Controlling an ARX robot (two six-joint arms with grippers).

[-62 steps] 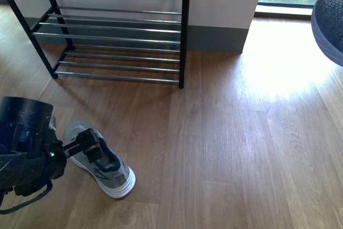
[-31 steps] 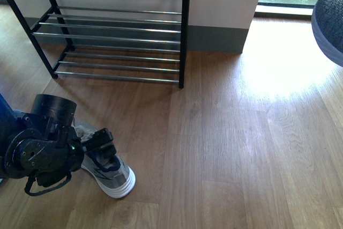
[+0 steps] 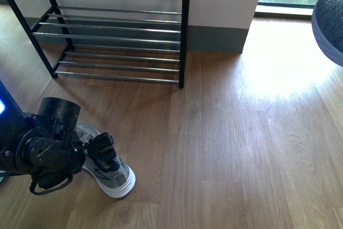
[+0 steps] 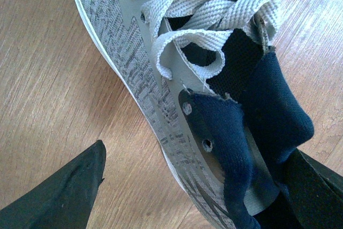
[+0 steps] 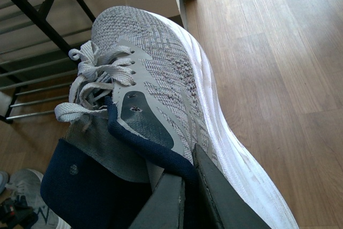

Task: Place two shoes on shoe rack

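Starting with the front view, the shoe rack (image 3: 185,25) stood against the back wall with every visible bar bare, so neither shoe was on it. One grey sneaker (image 3: 117,175) lay on the wooden floor (image 3: 241,148), well short of the rack, and the left gripper (image 3: 103,147) hung low over its opening.

From the left wrist, that gripper's jaws were spread. One finger (image 4: 64,191) was over the floor beside the sole and the other was past the navy collar, so they straddled the shoe's side wall without clamping it.

From the right wrist, the right gripper (image 5: 188,172) was clamped on the collar of the second sneaker (image 5: 161,63), which was held in the air with the rack behind it.

By my judgement both placements were left to do — one shoe was in hand and needed carrying to a tier, and the other was not yet grasped.
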